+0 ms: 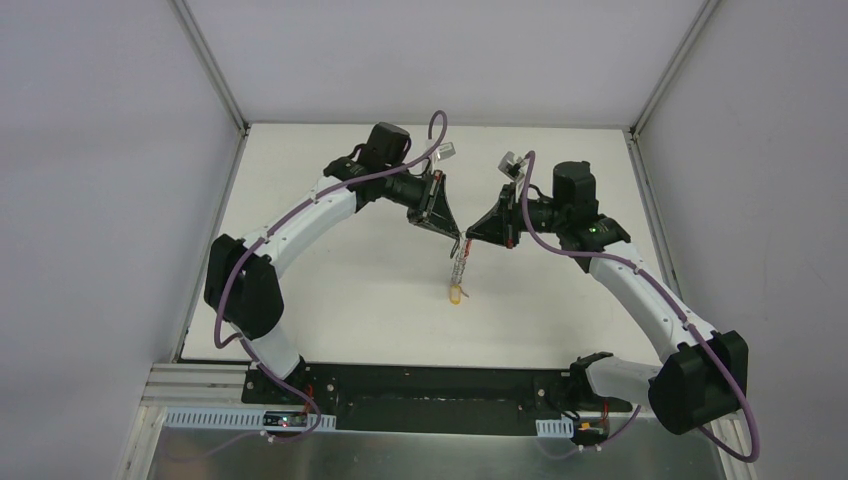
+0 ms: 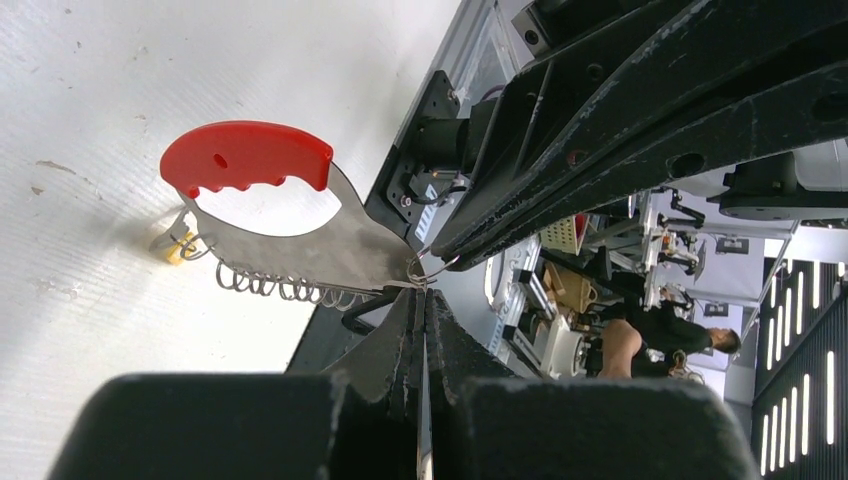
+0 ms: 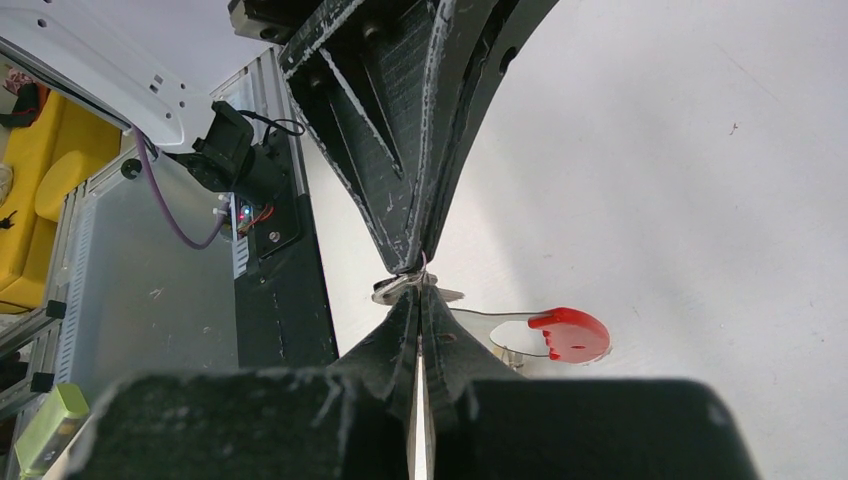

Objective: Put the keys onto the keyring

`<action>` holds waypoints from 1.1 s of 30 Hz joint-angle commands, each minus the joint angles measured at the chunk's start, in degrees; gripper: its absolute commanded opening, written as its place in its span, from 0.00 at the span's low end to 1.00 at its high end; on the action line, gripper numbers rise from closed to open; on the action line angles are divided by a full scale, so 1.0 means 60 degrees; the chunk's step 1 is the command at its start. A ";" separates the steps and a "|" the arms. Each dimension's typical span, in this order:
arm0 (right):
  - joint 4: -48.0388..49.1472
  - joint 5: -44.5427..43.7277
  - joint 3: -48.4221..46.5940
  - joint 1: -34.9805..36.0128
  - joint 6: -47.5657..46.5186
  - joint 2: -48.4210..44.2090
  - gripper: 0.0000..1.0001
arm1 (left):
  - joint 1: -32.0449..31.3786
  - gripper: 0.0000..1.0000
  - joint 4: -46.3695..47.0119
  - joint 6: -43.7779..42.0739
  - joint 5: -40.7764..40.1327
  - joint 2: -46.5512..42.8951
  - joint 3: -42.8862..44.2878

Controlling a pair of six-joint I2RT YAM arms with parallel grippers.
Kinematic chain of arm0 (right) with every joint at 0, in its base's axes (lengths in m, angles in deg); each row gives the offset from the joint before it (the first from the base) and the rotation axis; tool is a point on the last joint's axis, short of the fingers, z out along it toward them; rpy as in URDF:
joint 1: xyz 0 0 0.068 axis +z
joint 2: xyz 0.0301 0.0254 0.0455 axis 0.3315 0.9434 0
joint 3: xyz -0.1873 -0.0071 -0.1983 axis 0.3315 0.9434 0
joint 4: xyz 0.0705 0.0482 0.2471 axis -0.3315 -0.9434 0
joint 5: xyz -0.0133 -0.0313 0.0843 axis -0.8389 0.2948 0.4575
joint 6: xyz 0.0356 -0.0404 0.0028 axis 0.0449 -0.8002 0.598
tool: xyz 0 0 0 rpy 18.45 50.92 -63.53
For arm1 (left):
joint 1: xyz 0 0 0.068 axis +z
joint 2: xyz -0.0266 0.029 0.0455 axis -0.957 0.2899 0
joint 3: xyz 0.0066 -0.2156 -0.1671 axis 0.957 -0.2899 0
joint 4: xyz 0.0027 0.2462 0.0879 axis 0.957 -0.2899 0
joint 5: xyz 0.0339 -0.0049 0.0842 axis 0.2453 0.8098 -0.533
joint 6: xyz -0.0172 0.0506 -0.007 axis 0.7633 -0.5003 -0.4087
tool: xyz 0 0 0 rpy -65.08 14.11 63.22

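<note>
Two grippers, left gripper [image 1: 455,232] and right gripper [image 1: 472,236], meet tip to tip above the white table [image 1: 330,300]. Both are pinched shut on the hanging bunch of keys and silver wire coils [image 1: 459,268], seemingly steadying it for threading. A small silver ring can be made out where the tips meet.

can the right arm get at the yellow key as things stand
Probably not: the right arm has its jaws shut on the top of the keys, meeting the left jaws, though nothing blocks the yellow key below.

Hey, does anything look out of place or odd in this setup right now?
Nothing looks spilled or broken. The one odd sight is the keys, which dangle over the table. They are pinched at the top, where the left gripper and the right gripper meet tip to tip.
</note>
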State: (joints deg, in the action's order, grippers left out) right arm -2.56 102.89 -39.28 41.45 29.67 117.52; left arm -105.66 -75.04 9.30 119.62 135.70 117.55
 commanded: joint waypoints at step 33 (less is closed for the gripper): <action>0.0417 0.0489 -0.0007 0.0029 0.0018 -0.0077 0.00 | 0.0061 0.00 -0.0135 -0.0402 0.0529 0.0187 0.0919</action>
State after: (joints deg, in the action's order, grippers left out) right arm -1.75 103.53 -39.26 41.36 29.82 117.52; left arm -105.33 -76.87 8.71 120.71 136.67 120.39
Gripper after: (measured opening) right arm 0.006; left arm 0.008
